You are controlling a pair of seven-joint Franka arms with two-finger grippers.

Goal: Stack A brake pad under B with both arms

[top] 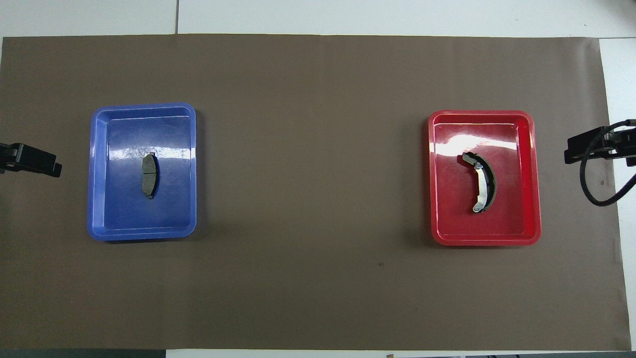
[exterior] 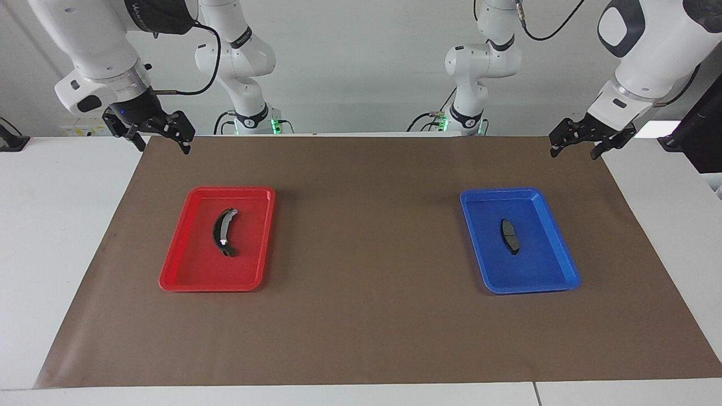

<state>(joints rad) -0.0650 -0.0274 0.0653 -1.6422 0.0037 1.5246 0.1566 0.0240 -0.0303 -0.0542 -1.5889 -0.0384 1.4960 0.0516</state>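
Observation:
The short dark-grey brake pad A (exterior: 509,235) lies flat in the blue tray (exterior: 550,248) toward the left arm's end; it also shows in the overhead view (top: 149,175). The long crescent piece B (exterior: 223,232) with silver-white ends lies in the red tray (exterior: 186,265) toward the right arm's end, and shows in the overhead view (top: 481,188) too. My left gripper (exterior: 573,153) hangs open and empty over the middle of the mat's left end, apart from the blue tray. My right gripper (exterior: 163,148) hangs open and empty over the middle of the mat's right end, apart from the red tray.
A brown mat (exterior: 361,316) covers the white table between and around the two trays. In the overhead view the blue tray (top: 104,219) and red tray (top: 526,228) sit far apart, with the left gripper (top: 31,160) and right gripper (top: 589,148) at the mat's ends.

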